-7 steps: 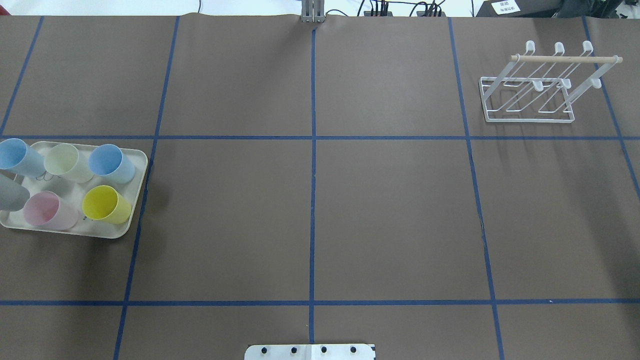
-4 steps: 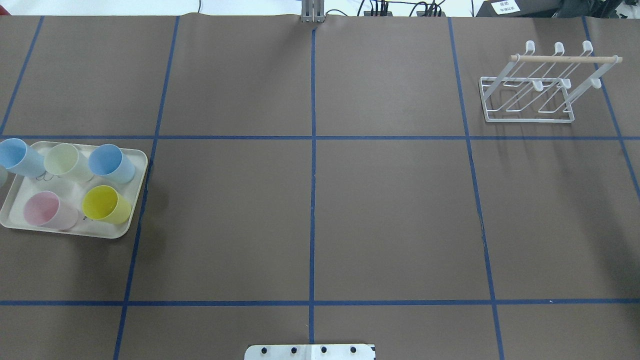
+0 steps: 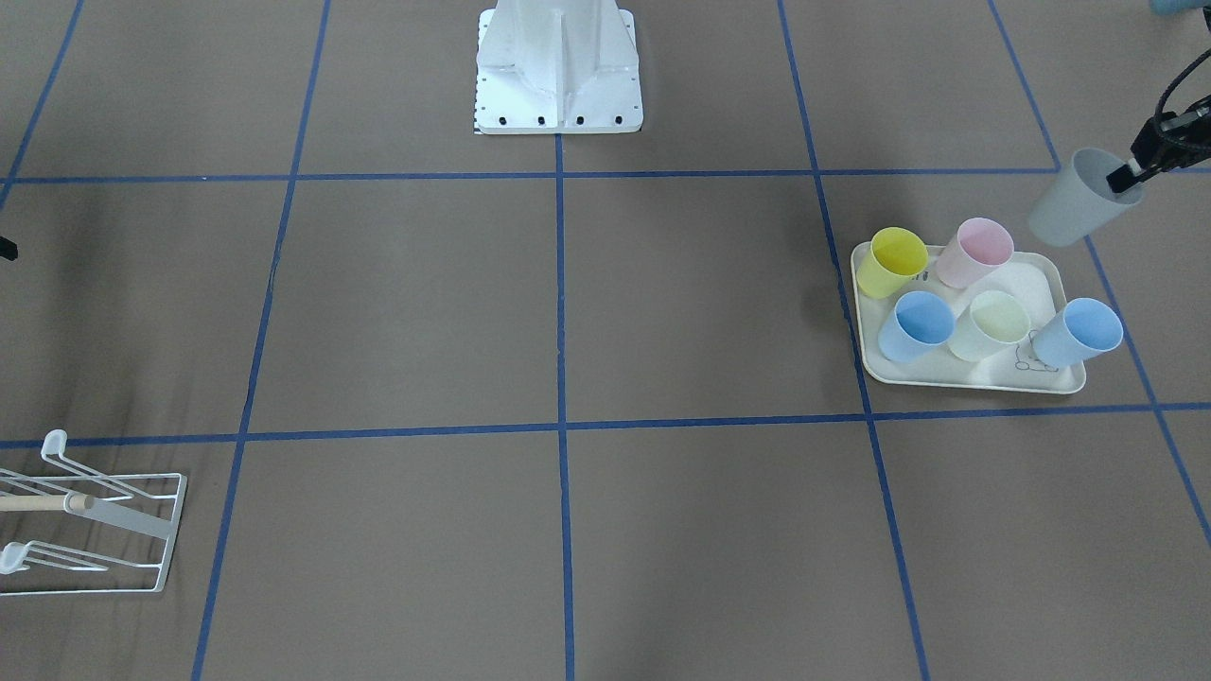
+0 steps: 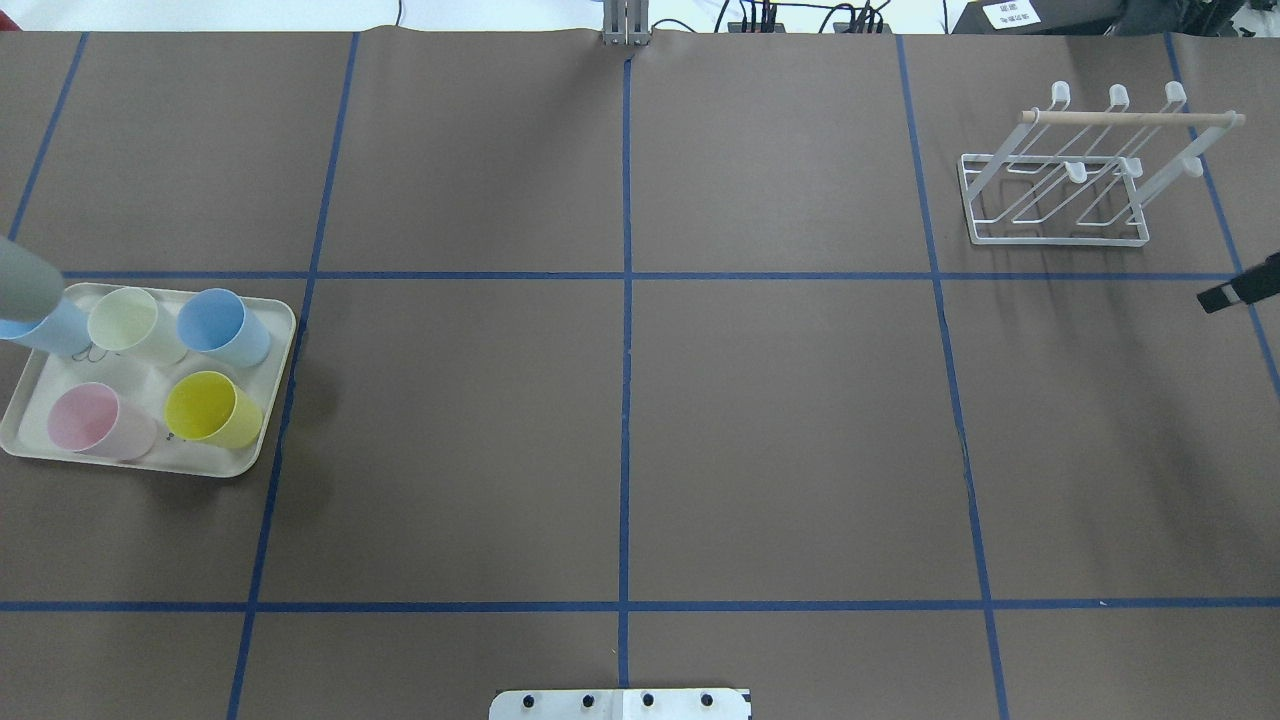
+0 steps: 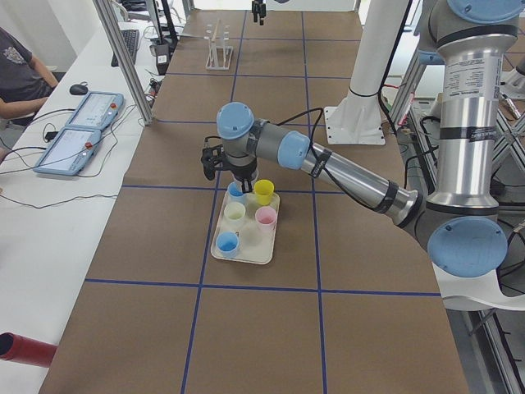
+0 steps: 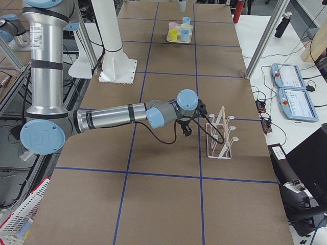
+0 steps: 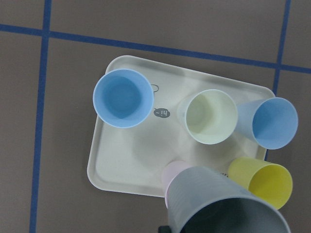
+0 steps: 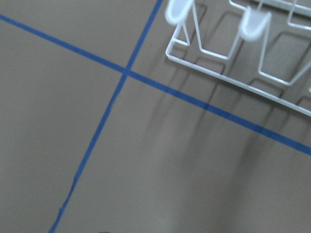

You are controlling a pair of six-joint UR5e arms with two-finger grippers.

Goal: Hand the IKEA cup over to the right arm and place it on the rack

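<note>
My left gripper (image 3: 1128, 177) is shut on the rim of a grey IKEA cup (image 3: 1074, 203), one finger inside it. The cup hangs tilted in the air beside the tray's corner. It shows at the left edge of the overhead view as the grey cup (image 4: 25, 282), and fills the bottom of the left wrist view as the grey cup (image 7: 226, 204). The white wire rack (image 4: 1060, 200) with its wooden rod (image 4: 1130, 118) stands at the far right and holds nothing. Only a dark tip of my right gripper (image 4: 1238, 293) shows, near the rack; it is open.
A cream tray (image 3: 965, 383) holds five upright cups: yellow (image 3: 894, 260), pink (image 3: 979, 251), two blue (image 3: 916, 324), and pale green (image 3: 991, 323). The robot's base plate (image 3: 558, 104) sits at the middle of the table's near edge. Blue tape lines cross the brown tabletop.
The grey cup has left the tray's near corner, swung out past the left edge, and now hangs over the tray's far corner. The right gripper's tip has come in at the right edge.
</note>
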